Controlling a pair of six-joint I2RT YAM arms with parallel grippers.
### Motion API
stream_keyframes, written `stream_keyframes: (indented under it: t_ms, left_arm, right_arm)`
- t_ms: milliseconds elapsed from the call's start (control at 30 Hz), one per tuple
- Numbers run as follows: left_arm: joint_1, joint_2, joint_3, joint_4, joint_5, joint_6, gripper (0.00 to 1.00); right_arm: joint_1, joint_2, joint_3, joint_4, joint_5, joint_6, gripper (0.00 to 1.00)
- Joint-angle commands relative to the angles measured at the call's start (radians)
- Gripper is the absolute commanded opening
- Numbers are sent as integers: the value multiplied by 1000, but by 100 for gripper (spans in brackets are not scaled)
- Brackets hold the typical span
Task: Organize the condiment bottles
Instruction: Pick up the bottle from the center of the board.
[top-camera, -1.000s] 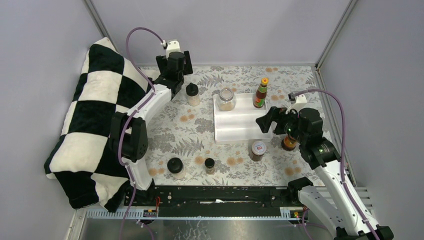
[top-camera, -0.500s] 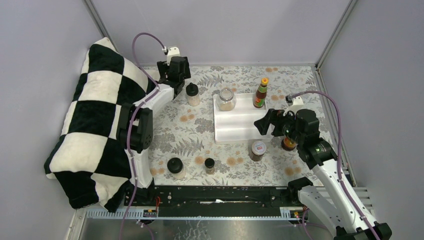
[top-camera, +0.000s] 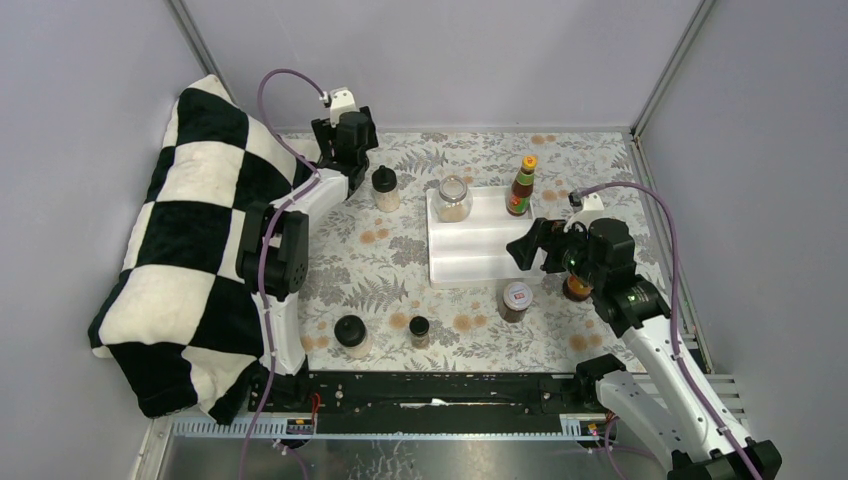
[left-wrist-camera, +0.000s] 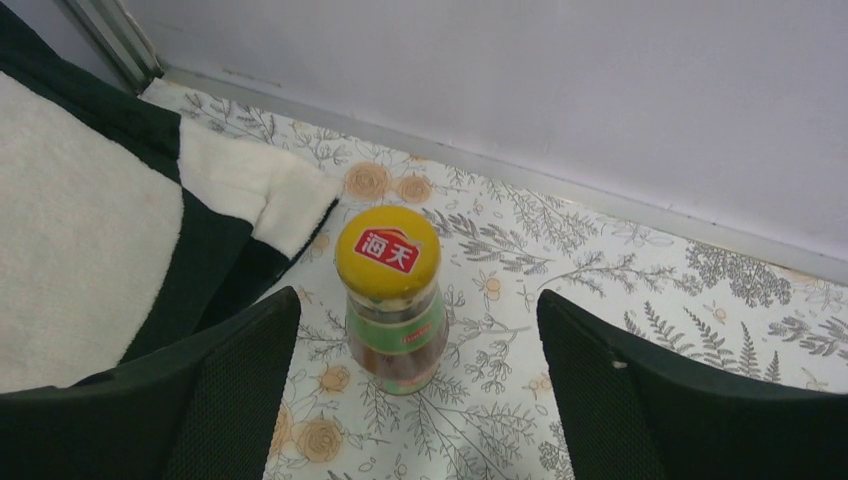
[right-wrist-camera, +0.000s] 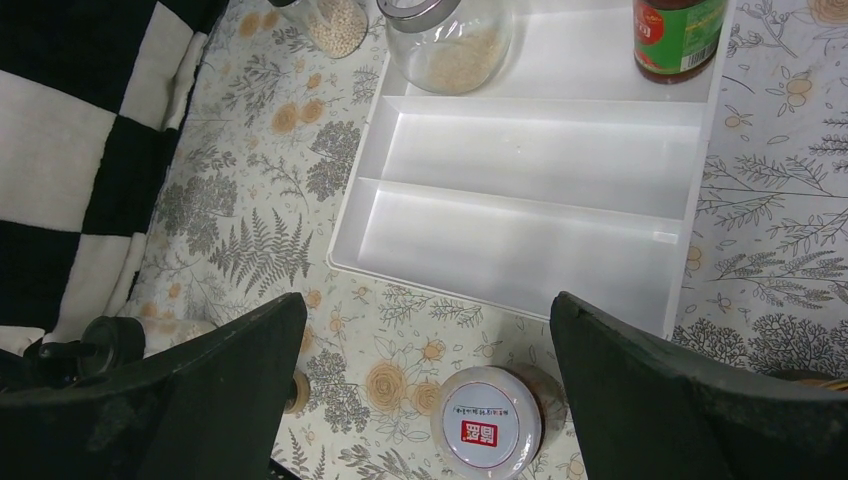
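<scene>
**Inspector A:** What do we enter first?

**Inspector B:** We enter the checkered blanket (top-camera: 170, 240), heaped along the left side of the floral table (top-camera: 400, 250). Next is the white tray (top-camera: 478, 262), right of centre, with its three steps mostly bare.

**Inspector A:** And the grippers?

**Inspector B:** We find the left gripper (left-wrist-camera: 417, 302) at the far left corner, jaws spread wide and gripping nothing. In the wrist view a yellow-capped bottle (left-wrist-camera: 388, 255) stands upright on the table between the fingers (touching neither), just beside the blanket's corner. The right gripper (right-wrist-camera: 425, 300) hovers over the tray's near edge, equally wide and holding nothing.

**Inspector A:** The other containers?

**Inspector B:** On the tray's far step we log an orange-capped sauce bottle (top-camera: 521, 187) at the right end and a clear-lidded jar (top-camera: 453, 197) at the left end. A black-lidded jar (top-camera: 385, 187) stands just left of the tray. A white-lidded jar (top-camera: 517, 297) sits on the table just off the tray's near edge. Near the arm bases we note a round black-capped jar (top-camera: 350, 333) and, beside it, a small dark-capped jar (top-camera: 419, 329). A brown jar (top-camera: 575, 289) is half hidden beneath the right arm.
</scene>
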Motion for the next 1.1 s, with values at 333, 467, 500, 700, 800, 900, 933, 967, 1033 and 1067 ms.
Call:
stream_keyframes:
  t_ms: [333,467,500,700,800,900,933,967,1033,1067]
  left_arm:
    - [19,68,55,84,-65,31,68]
    - [19,77,66,84,-74,43,69]
    - [19,78,67,86,-75,43,70]
    - [19,94,78,108,-93,49,65]
    - [19,110,93,106,-111,47,61]
    - [19,117,99,110,-135,43,60]
    - [21,116,98,117,-141,43,60]
    - [19,117,96,123,-143,43,60]
    - [21,119,101,127,-152,46,60]
    - [21,119,102,128,-157,46,61]
  right_arm:
    - [-2,11,-14,58,-45,7,100]
    - [-1,9,-16,61,-50,7,100]
    - [-1,9,-18,64,-51,7,100]
    - [-1,14,-21,68,-56,7,100]
    - [-1,16,-23,69,-57,7,100]
    - [-1,17,-25,73,-58,7,100]
    - [-1,19,-23,73,-59,8,100]
    - [-1,20,-24,75,-62,7,100]
    - [-1,23,-24,77,-62,7,100]
    - [-1,24,-24,78,-64,7,100]
